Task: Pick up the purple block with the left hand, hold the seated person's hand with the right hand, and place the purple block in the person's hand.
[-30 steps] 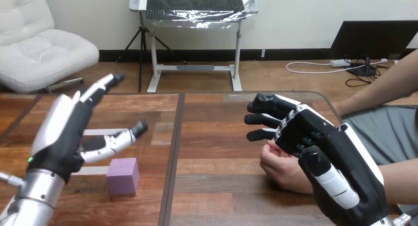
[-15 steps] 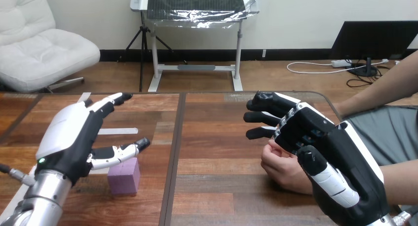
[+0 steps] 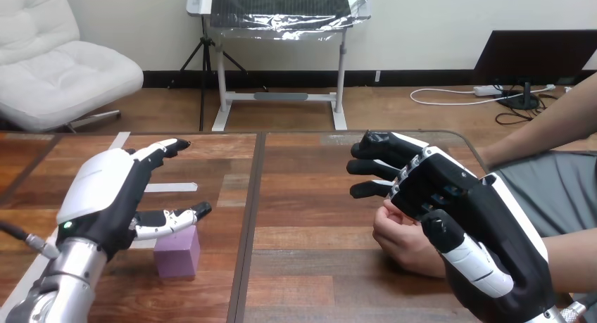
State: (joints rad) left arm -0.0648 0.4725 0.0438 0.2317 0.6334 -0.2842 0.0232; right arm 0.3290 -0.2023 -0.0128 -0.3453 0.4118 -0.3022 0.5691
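Head view, single moment.

Edges and room: the brown wooden plank table (image 3: 310, 196) runs across the view, its far edge ahead of both my hands. A dark seam (image 3: 248, 224) runs from that far edge toward me and splits the top into a left and a right panel. The small purple foam cube (image 3: 176, 252) sits on the left panel, just left of the seam and near the table's front. Bare wood lies open between the seam and my right hand, and in the far half of the left panel. A strip of white tape (image 3: 171, 188) lies flat on the wood beyond the cube, and it is apart from the cube.

Left hand (image 3: 105, 196): the silver forearm comes in at the lower left, and the white back shell faces up. The fingers are straight and spread, pointing right and away from me, so the hand is unclenched and carries nothing. The thumb (image 3: 172, 219) reaches out over the cube's top. I cannot tell whether it touches the cube.

Right hand (image 3: 450, 203): raised over the right panel, black palm side toward the camera. The person's hand (image 3: 403, 237) lies curled on the table, well below my raised hand. I do not grip the person's hand.
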